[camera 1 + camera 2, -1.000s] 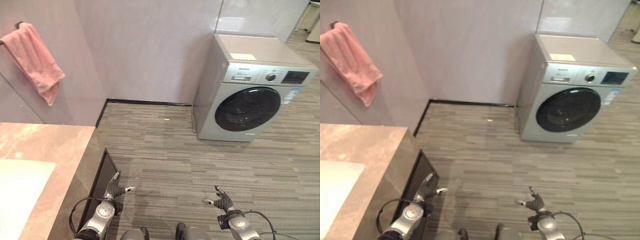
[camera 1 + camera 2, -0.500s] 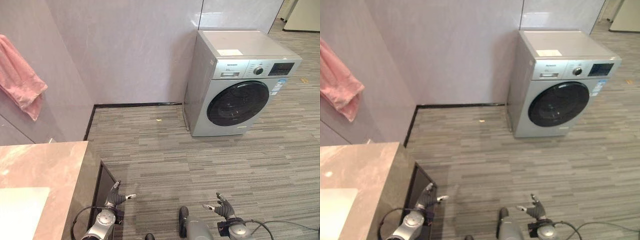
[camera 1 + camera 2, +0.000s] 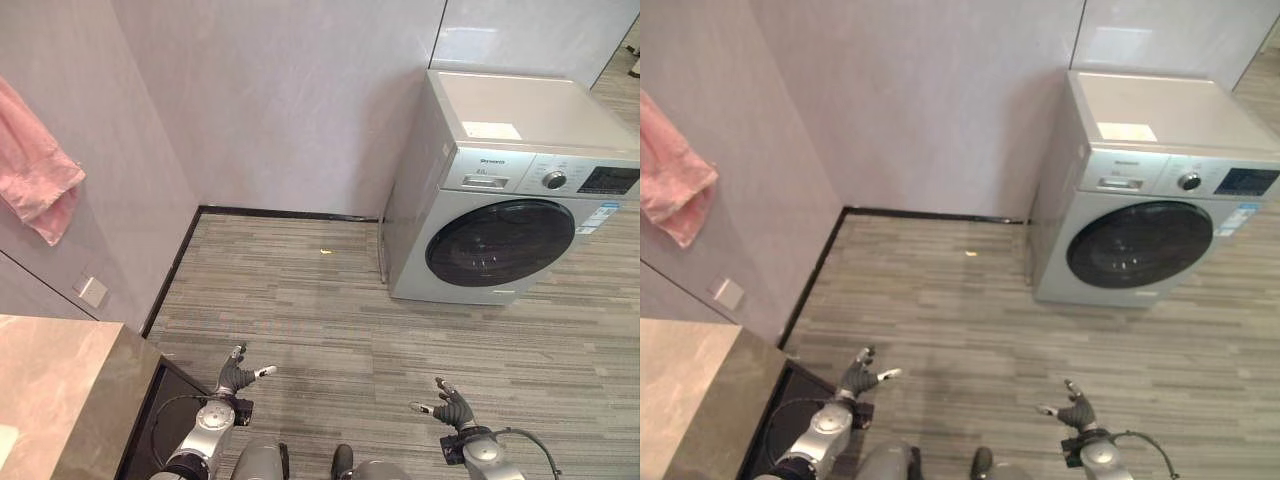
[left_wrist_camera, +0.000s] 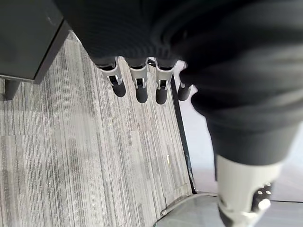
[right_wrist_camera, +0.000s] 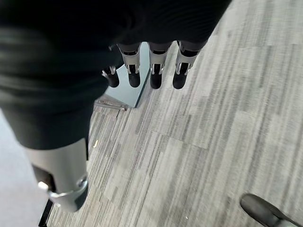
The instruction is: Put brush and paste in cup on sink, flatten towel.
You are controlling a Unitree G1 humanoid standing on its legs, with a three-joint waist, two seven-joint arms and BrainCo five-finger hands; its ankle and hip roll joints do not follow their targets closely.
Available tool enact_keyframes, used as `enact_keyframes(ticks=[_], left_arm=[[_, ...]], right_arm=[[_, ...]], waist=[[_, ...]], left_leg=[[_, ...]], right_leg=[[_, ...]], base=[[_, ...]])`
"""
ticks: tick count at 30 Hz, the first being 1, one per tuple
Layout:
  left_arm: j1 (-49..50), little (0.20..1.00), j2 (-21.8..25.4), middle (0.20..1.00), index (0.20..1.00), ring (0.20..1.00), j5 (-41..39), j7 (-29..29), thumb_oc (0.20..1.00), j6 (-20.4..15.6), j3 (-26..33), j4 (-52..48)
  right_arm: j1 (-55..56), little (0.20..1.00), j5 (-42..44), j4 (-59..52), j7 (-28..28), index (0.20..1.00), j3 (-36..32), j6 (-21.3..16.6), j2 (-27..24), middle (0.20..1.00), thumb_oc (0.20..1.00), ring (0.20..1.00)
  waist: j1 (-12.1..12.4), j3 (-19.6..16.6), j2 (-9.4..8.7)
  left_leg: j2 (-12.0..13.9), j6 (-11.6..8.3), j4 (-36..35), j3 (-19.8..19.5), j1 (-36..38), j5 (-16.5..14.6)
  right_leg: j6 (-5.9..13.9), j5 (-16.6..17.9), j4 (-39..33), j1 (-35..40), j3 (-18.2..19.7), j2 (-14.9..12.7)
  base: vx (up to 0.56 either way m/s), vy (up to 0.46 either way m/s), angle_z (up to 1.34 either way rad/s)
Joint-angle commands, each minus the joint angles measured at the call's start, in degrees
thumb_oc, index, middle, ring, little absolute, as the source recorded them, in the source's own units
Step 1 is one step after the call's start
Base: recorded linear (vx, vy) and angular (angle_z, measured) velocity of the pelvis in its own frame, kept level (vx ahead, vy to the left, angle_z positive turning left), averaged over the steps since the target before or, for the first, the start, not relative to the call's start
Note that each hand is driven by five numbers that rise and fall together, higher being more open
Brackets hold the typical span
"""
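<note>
A pink towel (image 3: 36, 165) hangs bunched and crooked on the left wall, above the marble counter (image 3: 55, 385) whose corner shows at the lower left. My left hand (image 3: 237, 378) hangs low beside the counter's dark cabinet (image 3: 160, 415), open and holding nothing. Its straight fingers (image 4: 137, 87) point forward and partly down. My right hand (image 3: 453, 410) hangs low on the other side over the floor, also open and empty, with its fingers (image 5: 154, 75) straight. Both hands are far below the towel.
A silver washing machine (image 3: 510, 190) with a dark round door stands against the back wall at the right. Grey striped flooring (image 3: 330, 320) lies between it and the counter. A wall socket (image 3: 92, 291) sits under the towel. A small yellow scrap (image 3: 325, 251) lies near the skirting.
The whole picture has shifted, so the camera moved: less of the counter shows and only a corner of the white basin is still in view. Both hands stay low and open.
</note>
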Motion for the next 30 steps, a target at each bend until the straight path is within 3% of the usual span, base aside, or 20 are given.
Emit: enact_keyframes(ticks=[1,3,4,8,9,11,13,14,15,18,19,20,21,22,23,25,26,27,29,30], left_arm=[[-1.5,1.0,0.5,1.0,1.0,1.0,-1.6,0.5,1.0,-3.1,1.6,-1.6],[-1.3,1.0,0.6,1.0,1.0,1.0,-1.5,0.4,1.0,-2.8,1.8,-1.1],[-0.3,1.0,0.8,1.0,1.0,1.0,-1.8,0.0,1.0,-2.6,2.4,-1.0],[-0.3,1.0,1.1,1.0,1.0,1.0,-1.5,-0.2,1.0,-2.7,2.5,-0.8],[0.2,1.0,1.1,1.0,1.0,1.0,-0.7,-0.5,1.0,-2.5,2.6,-0.3],[0.4,1.0,1.3,1.0,1.0,1.0,-0.4,-0.5,1.0,-2.4,2.8,-0.4],[1.2,1.0,2.1,1.0,1.0,1.0,-0.1,-0.1,1.0,-2.3,3.6,-0.8],[1.2,1.0,2.1,1.0,1.0,1.0,-0.1,-0.1,1.0,-2.3,3.6,-0.8],[1.3,1.0,2.5,1.0,1.0,1.0,-0.2,0.4,1.0,-2.2,3.8,-1.2],[1.3,1.0,2.4,1.0,1.0,1.0,0.0,0.7,1.0,-2.1,3.8,-1.2],[0.8,1.0,2.2,1.0,1.0,1.0,-0.1,0.9,1.0,-2.3,3.8,-0.6],[0.9,1.0,2.1,1.0,1.0,1.0,-0.1,0.8,1.0,-2.4,4.1,-0.2],[0.9,1.0,2.1,1.0,1.0,1.0,-0.1,0.8,1.0,-2.4,4.1,-0.2],[1.0,1.0,2.0,1.0,1.0,1.0,0.6,0.5,1.0,-2.4,3.6,-0.2],[1.0,1.0,1.9,1.0,1.0,1.0,1.0,0.5,1.0,-2.4,3.4,-0.2],[0.5,1.0,1.7,1.0,1.0,1.0,2.7,0.5,1.0,-2.5,2.9,0.8],[0.5,1.0,1.7,1.0,1.0,1.0,2.7,0.5,1.0,-2.5,2.9,0.8],[0.3,1.0,1.4,1.0,1.0,1.0,3.1,0.4,1.0,-2.7,2.8,1.7],[0.1,1.0,1.1,1.0,1.0,1.0,3.5,0.4,1.0,-2.8,2.8,2.5],[0.1,1.0,1.1,1.0,1.0,1.0,3.5,0.4,1.0,-2.8,2.8,2.5]], right_arm=[[0.2,1.0,2.6,-3.1,0.0,1.0,-1.4,-3.0,-2.3,1.0,1.0,1.0],[0.1,1.0,1.7,-3.4,0.0,1.0,-1.0,-2.7,-2.7,1.0,1.0,1.0],[0.4,1.0,1.1,-3.7,1.0,1.0,-0.2,-1.8,-1.8,1.0,1.0,1.0],[0.8,1.0,1.5,-3.2,1.8,1.0,-0.7,-1.7,-0.8,1.0,1.0,1.0],[1.0,1.0,2.0,-2.2,2.3,1.0,-1.2,-1.5,0.2,1.0,1.0,1.0],[1.0,1.0,1.8,-2.1,2.7,1.0,-1.2,-1.5,0.6,1.0,1.0,1.0],[0.8,1.0,2.4,-2.2,3.3,1.0,-1.2,-1.5,1.3,1.0,1.0,1.0],[0.8,1.0,2.4,-2.2,3.3,1.0,-1.2,-1.5,1.2,1.0,1.0,1.0],[0.9,1.0,5.0,-3.5,3.3,1.0,-2.1,-1.8,1.8,1.0,1.0,1.0],[1.1,1.0,5.6,-3.1,3.4,1.0,-2.5,-1.9,2.2,1.0,1.0,1.0],[1.5,1.0,5.7,-3.3,4.0,1.0,-1.8,-2.0,2.5,1.0,1.0,1.0],[1.5,1.0,2.1,-3.3,3.2,1.0,-0.6,-1.9,2.4,1.0,1.0,1.0],[1.5,1.0,2.0,-3.3,3.2,1.0,-0.6,-1.9,2.4,1.0,1.0,1.0],[1.1,1.0,-7.6,-4.7,1.2,1.0,2.5,-1.4,0.5,1.0,1.0,1.0],[1.0,1.0,-7.7,-5.7,1.0,1.0,2.5,-1.4,0.3,1.0,1.0,1.0],[1.1,1.0,-9.3,-8.4,1.4,1.0,3.4,-1.3,-0.8,1.0,1.0,1.0],[1.2,1.0,-9.3,-8.4,1.4,1.0,3.4,-1.3,-0.8,1.0,1.0,1.0],[1.1,1.0,-9.2,-9.5,1.8,1.0,3.6,-1.3,-1.1,1.0,1.0,1.0],[1.5,1.0,-9.4,-10.7,2.4,1.0,3.8,-1.3,-1.5,1.0,1.0,1.0],[1.5,1.0,-9.4,-10.7,2.4,1.0,3.8,-1.3,-1.5,1.0,1.0,1.0]], waist=[[1.1,0.2,2.1],[1.6,0.0,2.4],[1.6,-1.4,2.72],[2.1,-2.2,2.11],[2.5,-3.3,1.39],[2.7,-3.3,0.86],[3.7,-2.6,0.77],[3.8,-2.7,0.86],[3.1,-1.3,2.3],[2.8,-0.8,2.86],[2.0,-0.5,3.99],[2.1,-0.6,4.05],[2.0,-0.6,4.08],[2.2,-0.5,4.14],[1.9,-0.4,4.18],[0.9,0.2,3.25],[0.9,0.3,3.39],[0.1,0.5,2.72],[-0.5,0.6,2.16],[-0.5,0.7,2.34]], left_leg=[[1.3,0.07,-16.3,0.5,3.1,12.8],[2.4,-0.39,-19.9,0.4,2.7,14.8],[2.1,0.68,-18.3,-0.5,4.0,13.2],[0.0,1.73,-15.1,-0.6,3.6,11.4],[-2.1,3.27,-13.3,0.2,4.0,8.4],[-3.1,4.14,-12.6,0.8,4.4,6.9],[-5.2,6.56,-13.1,2.4,7.1,4.9],[-5.1,6.53,-13.1,2.4,7.0,5.0],[-4.8,7.32,-14.4,3.0,9.9,4.4],[-5.0,7.54,-14.9,2.7,11.2,4.0],[-5.1,7.55,-16.3,1.0,14.1,4.4],[-5.5,7.25,-16.9,0.8,15.5,4.0],[-5.5,7.24,-16.9,0.6,15.5,4.0],[-5.8,6.96,-17.2,-0.6,16.4,3.4],[-5.9,6.91,-17.0,-1.3,16.6,3.0],[-6.9,6.37,-15.7,-4.1,18.2,1.3],[-6.8,6.35,-15.6,-4.2,18.4,1.1],[-7.3,5.99,-15.2,-6.1,20.0,0.1],[-7.6,5.7,-14.8,-8.4,21.4,-0.8],[-7.4,5.68,-14.7,-8.5,21.5,-1.0]], right_leg=[[5.19,1.4,4.1,1.5,4.2,-2.6],[5.7,0.6,4.0,3.2,4.5,-3.2],[6.57,-1.6,4.9,4.9,5.8,-3.8],[7.1,-2.1,6.1,5.6,6.9,-5.7],[8.41,-0.4,7.3,6.1,7.4,-8.0],[9.16,1.6,9.5,5.5,7.8,-9.3],[10.58,11.7,20.8,0.8,7.1,-12.0],[10.54,11.8,20.7,0.7,7.2,-11.9],[10.69,14.6,27.9,-3.4,5.8,-12.5],[10.75,14.1,29.6,-4.5,5.9,-11.8],[9.63,9.9,29.8,-8.7,6.8,-8.1],[9.36,8.7,24.9,-8.3,2.5,-9.7],[9.35,8.7,24.8,-8.1,2.3,-9.8],[9.24,7.2,21.4,-9.1,1.4,-9.5],[9.36,7.6,20.4,-9.8,1.7,-9.4],[10.45,10.3,11.2,-13.2,6.4,-9.1],[10.47,10.3,11.1,-12.9,6.3,-9.0],[11.65,13.3,6.4,-14.8,9.8,-9.4],[12.43,15.5,2.7,-16.5,12.9,-9.5],[12.41,15.5,2.6,-16.2,12.7,-9.4]], base=[[0.56,0.243,-0.17],[0.45,0.176,-0.26],[0.33,0.118,-0.24],[0.37,0.184,-0.2],[0.35,0.222,-0.01],[0.33,0.263,0.08],[0.32,0.313,-0.14],[0.21,0.29,-0.27],[0.1,0.183,-0.18],[0.18,0.179,0.01],[0.37,0.158,0.07],[0.37,0.157,0.23],[0.29,0.034,0.35],[0.17,-0.01,0.51],[0.25,-0.022,0.5],[0.31,-0.054,0.64],[0.44,-0.087,0.58],[0.24,-0.044,0.5],[0.36,-0.089,0.79],[0.36,-0.102,0.95]])
